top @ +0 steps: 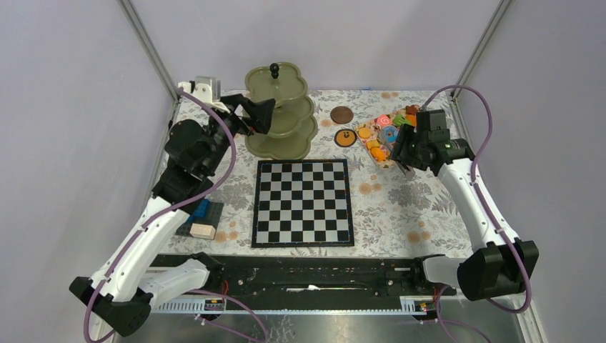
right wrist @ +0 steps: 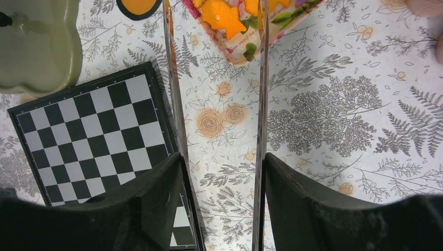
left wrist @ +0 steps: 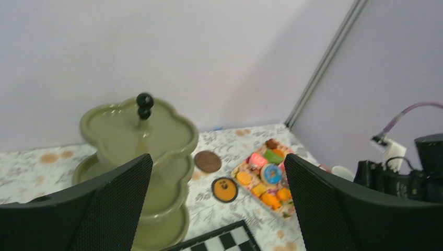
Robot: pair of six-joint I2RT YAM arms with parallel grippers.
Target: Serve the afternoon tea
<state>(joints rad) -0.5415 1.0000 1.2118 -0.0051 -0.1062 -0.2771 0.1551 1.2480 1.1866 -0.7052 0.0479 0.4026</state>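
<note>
The olive-green three-tier stand (top: 280, 114) (left wrist: 156, 130) with a black knob stands at the back left, its tiers bare. My left gripper (top: 266, 114) (left wrist: 217, 209) hangs open beside its left side with nothing between the fingers. Colourful toy pastries fill a small tray (top: 382, 136) (left wrist: 264, 178) (right wrist: 240, 49) at the back right. My right gripper (top: 409, 151) (right wrist: 222, 162) holds metal tongs (right wrist: 261, 78). The two blades of the tongs reach to the tray's near end, either side of an orange pastry (right wrist: 222, 15). A brown disc (top: 341, 114) and an orange tart (top: 346, 138) lie between stand and tray.
A black-and-white chessboard (top: 304, 202) (right wrist: 89, 130) lies in the middle of the flowered cloth. Blue and beige blocks (top: 202, 218) sit at the left under the left arm. Grey walls and frame posts close the back and both sides.
</note>
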